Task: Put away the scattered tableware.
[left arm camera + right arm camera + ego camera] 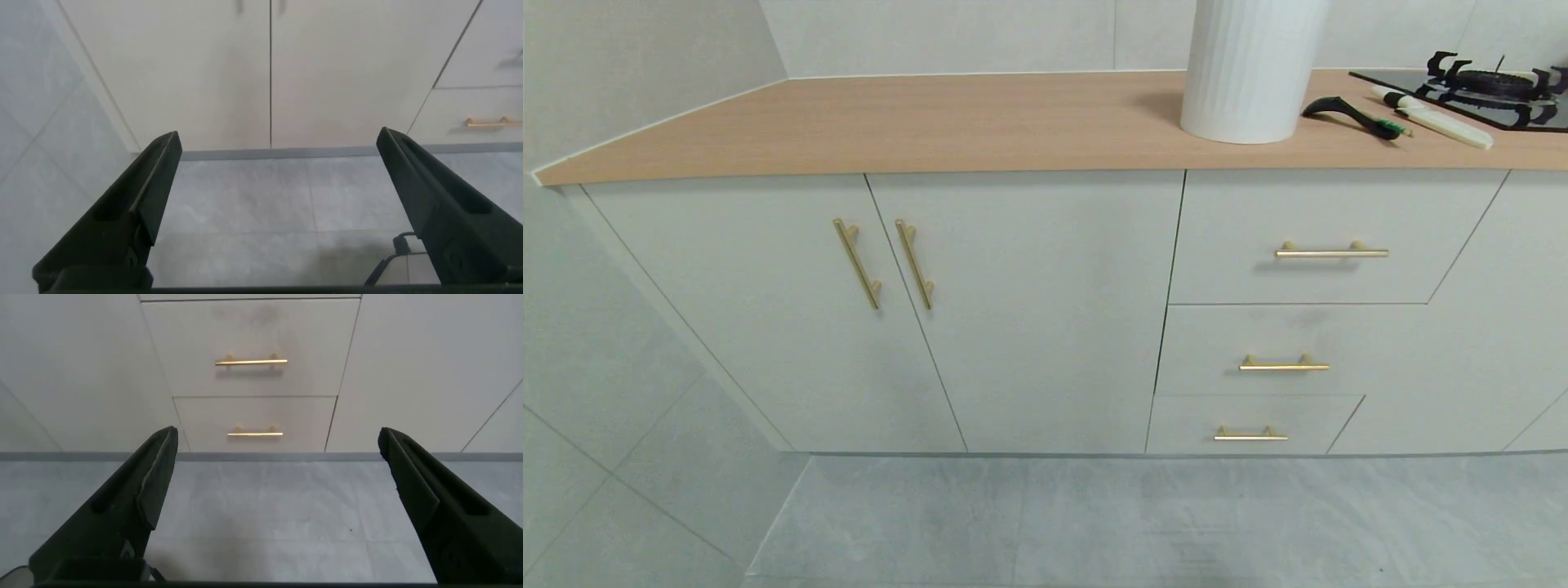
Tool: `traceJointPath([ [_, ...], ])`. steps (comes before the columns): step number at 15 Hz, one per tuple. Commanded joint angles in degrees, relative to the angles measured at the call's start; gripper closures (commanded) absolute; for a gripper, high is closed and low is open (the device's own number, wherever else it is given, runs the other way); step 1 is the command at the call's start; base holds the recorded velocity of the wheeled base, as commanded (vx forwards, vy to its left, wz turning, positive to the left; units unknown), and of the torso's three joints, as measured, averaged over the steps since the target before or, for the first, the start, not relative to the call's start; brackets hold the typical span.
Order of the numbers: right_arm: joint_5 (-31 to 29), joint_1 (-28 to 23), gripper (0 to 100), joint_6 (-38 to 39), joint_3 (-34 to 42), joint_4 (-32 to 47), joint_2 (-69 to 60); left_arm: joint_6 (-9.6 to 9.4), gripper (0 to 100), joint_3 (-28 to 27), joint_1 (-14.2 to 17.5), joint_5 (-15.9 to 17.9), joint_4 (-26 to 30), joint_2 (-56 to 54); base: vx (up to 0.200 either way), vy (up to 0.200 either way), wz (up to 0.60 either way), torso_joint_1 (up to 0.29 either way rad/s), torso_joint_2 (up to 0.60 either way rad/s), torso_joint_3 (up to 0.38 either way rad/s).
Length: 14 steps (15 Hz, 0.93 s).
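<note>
On the tabletop [931, 122], a black tool [1347, 114] and a white knife [1437, 120] lie just beside the white jar [1250, 73]; the left claw [278, 139] and right claw [278, 434] are spread, empty.

1. Table [931, 122]: light wood top that runs along a tiled wall into the left corner.
2. White ribbed container [1245, 73]: stands upright on the table's right part.
3. Black-handled utensil [1343, 113]: lies flat just right of the container, with a green bit at its end.
4. White utensil [1441, 122]: lies just beside the black one, along the hob's near edge; can't tell if they touch.
5. Black hob [1401, 79]: set into the far right, with a burner grate [1494, 82] on it.
</note>
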<state>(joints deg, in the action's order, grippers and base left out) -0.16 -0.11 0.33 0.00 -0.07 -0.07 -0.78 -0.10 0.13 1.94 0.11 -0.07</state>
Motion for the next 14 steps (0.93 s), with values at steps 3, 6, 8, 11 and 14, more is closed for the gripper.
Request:
traceJointPath([
  [3,0.0,-0.1,0,0.0,0.0,0.0,0.1,-0.01,0,0.0,0.0,0.0,0.0,0.1,0.200,0.000,0.00,0.007,0.00,-0.001],
  [6,0.0,0.0,0,0.0,0.0,0.1,0.2,0.08,0,0.0,0.0,0.0,0.0,0.1,0.133,0.000,0.00,0.002,0.00,0.000],
  [8,0.0,0.0,0,-0.1,0.0,0.0,0.1,0.08,0,0.0,0.0,0.0,0.1,0.1,0.000,0.000,0.00,0.000,0.00,0.000],
  [11,0.1,0.0,0,-0.3,0.0,0.1,0.2,0.08,0,0.0,0.0,0.0,0.0,0.1,0.000,0.000,0.00,0.000,0.00,0.000],
  [14,0.2,0.0,0,-0.7,0.0,0.1,0.2,0.08,0,0.0,0.0,0.0,0.0,0.1,0.000,0.000,0.00,0.000,0.00,0.000],
])
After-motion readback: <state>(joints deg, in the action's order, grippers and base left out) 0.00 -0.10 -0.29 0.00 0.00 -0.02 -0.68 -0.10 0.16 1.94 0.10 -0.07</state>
